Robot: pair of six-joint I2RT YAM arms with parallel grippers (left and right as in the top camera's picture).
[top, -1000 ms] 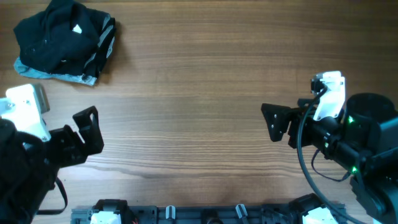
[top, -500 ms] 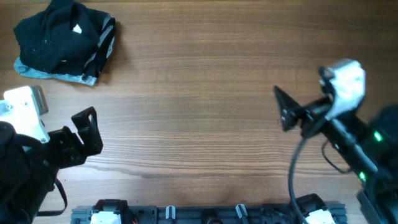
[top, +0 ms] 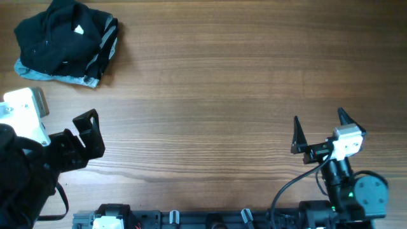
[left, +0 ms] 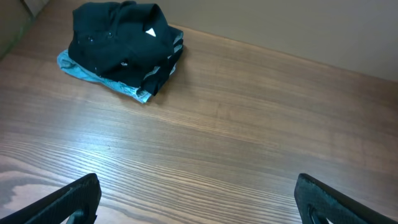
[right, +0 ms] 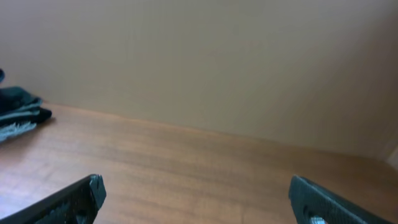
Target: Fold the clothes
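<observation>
The clothes (top: 63,43) lie as a folded black stack at the far left of the wooden table (top: 210,83). A light grey-blue edge shows beneath the stack and a small white mark sits on top. The left gripper (top: 91,135) hovers at the near left, well apart from the stack, its jaws spread wide and holding nothing. The right gripper (top: 318,117) is at the near right, above the wood, its fingers likewise spread wide and empty, pointing toward the far side.
</observation>
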